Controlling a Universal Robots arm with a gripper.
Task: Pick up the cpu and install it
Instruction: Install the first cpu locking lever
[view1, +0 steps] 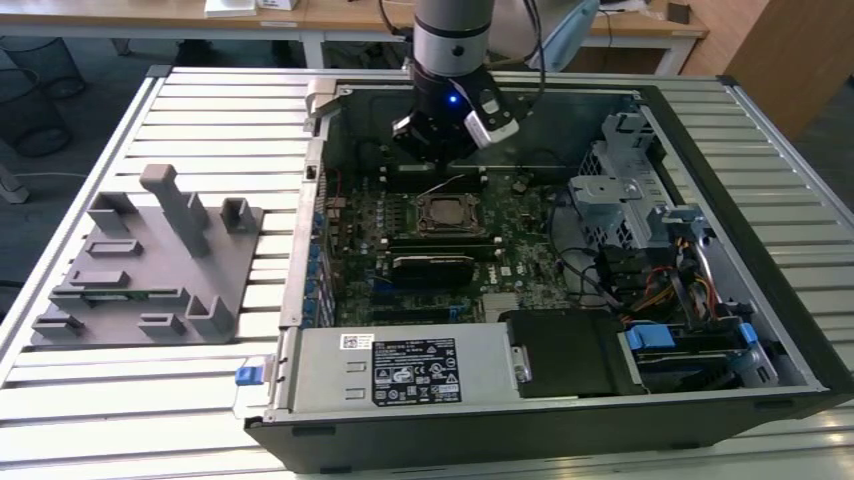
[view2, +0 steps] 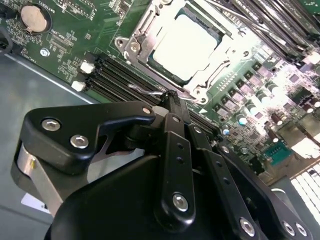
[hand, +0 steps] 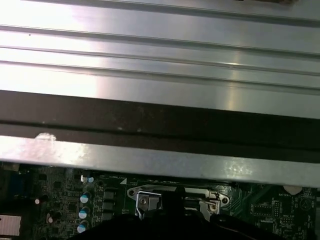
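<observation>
One arm works here, and it reaches down into the open computer case (view1: 747, 130) that lies on the slatted table (view1: 200, 120). The gripper (view1: 441, 140) hangs low over the green board (view1: 534, 240), near the back wall of the case in the exterior view.

The cpu (view2: 187, 42) is already sitting in its socket (view2: 137, 42). In the second wrist view it shows as a shiny silver square with a metal frame all round it. In the exterior view the cpu (view1: 442, 213) sits in the middle of the board, a little nearer the camera than the gripper. So the chip lies just beyond the tips of the fingers, not under them. It is square, so no side is longer than another, and it lies flat.

The gripper (view2: 172, 100) looks pressed together, with its black fingers (view2: 175, 145) meeting at one narrow tip. Nothing seems to be pinched between them. That tip is right beside a thin wire lever (view2: 145, 90) at the edge of the socket, close to the dark memory slots (view2: 117, 77). I cannot tell if the tip touches the lever.

The arm points almost straight down, and its wrist tips a little toward the socket. My guess is that the chip is placed and the frame round it is being dealt with now.

A grey parts holder (view1: 147, 265) sits on the table beside the case, on the exterior view's left.
</observation>
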